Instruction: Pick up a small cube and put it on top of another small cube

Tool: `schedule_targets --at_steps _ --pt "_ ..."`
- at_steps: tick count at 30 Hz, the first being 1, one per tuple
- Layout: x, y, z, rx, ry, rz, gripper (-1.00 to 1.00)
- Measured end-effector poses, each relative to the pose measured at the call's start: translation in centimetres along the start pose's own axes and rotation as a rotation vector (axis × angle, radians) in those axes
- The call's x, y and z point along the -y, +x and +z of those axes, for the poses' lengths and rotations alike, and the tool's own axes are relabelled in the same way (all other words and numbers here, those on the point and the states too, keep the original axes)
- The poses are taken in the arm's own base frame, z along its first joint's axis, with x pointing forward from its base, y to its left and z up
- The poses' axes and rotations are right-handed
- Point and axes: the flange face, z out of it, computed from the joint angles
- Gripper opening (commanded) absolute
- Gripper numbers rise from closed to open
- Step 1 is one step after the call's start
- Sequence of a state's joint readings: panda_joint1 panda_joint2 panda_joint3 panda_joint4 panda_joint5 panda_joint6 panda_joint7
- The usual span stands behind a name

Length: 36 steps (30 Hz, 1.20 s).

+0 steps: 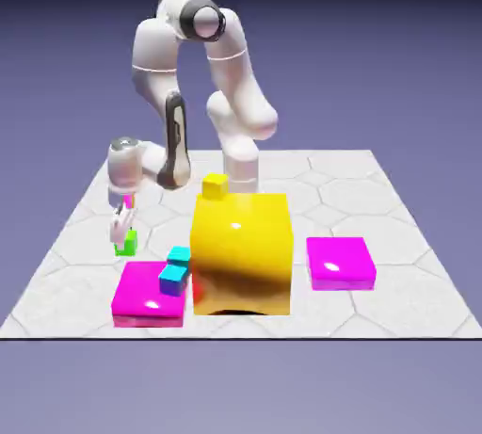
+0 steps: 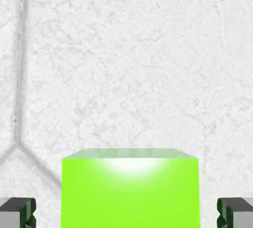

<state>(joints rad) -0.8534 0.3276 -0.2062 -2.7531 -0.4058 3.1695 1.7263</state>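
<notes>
So the gripper (image 2: 126,217) is down around the tiny bright green cube (image 2: 130,195) at the left side of the table (image 1: 311,324) — one fingertip on each side, a visible gap between cube and tips in the hand view, so it's standing wide and not gripping anything. The cube has flat faces, crisp edges and a glossy white shine near one edge. Tabletop is pale, stone-like stuff, faintly mottled, with grey seams.

Nearer in the exterior view's left there's a flat, shiny magenta slab (image 1: 145,302), with two tiny cyan cubes (image 1: 173,279) by its right side. Right of those is the big yellow block (image 1: 242,263), smooth and glossy with a rounded look to its front — and a tiny yellow cube (image 1: 216,186) shows at its far left edge. Over on the right sits another glossy magenta slab (image 1: 340,263), squarish with softened edges.
</notes>
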Motion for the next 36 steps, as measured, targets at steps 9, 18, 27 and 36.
schedule_targets --at_steps 9,18,27,36 --pt "0.2 0.1 -7.0 0.0 0.001 -0.001 -1.0" --pt "6.6 -12.4 -12.2 0.002 0.012 -0.115 -1.0" --pt "7.1 -28.6 -20.2 0.017 0.018 -0.22 -1.0" --pt "7.0 -29.5 -13.9 0.016 0.016 -0.212 1.0"
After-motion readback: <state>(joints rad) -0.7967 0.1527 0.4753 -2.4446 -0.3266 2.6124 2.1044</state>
